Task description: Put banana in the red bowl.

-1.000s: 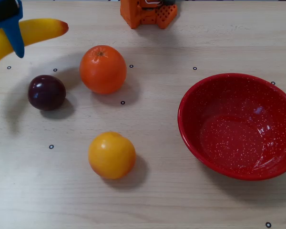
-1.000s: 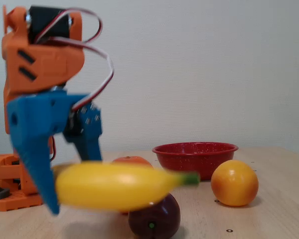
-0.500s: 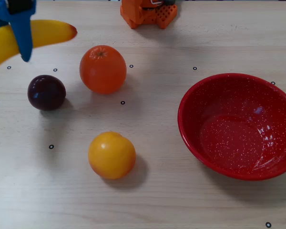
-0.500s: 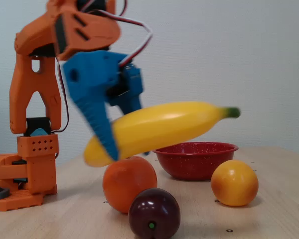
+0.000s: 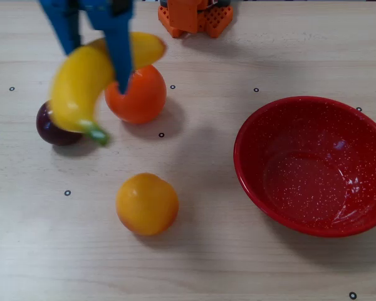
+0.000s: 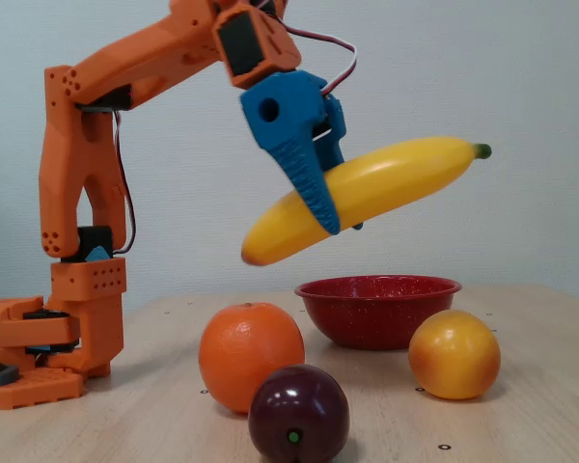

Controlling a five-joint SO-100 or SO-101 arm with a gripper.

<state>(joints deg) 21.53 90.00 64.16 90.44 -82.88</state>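
My blue gripper (image 6: 336, 224) is shut on the banana (image 6: 386, 183) and holds it high in the air, well above the table. The banana is long, yellow and tilted, with its green stem end pointing up and to the right in the fixed view. In the overhead view the gripper (image 5: 106, 75) and the banana (image 5: 81, 84) hang over the table's left part, above an orange and a plum. The red bowl (image 5: 313, 119) with white speckles stands empty at the right of the overhead view; in the fixed view it (image 6: 376, 309) sits behind the fruits.
An orange (image 5: 141, 97) and a dark plum (image 5: 50, 128) lie under the lifted banana. A yellow-orange round fruit (image 5: 146, 204) lies nearer the front, left of the bowl. The orange arm base (image 5: 194, 17) stands at the table's far edge.
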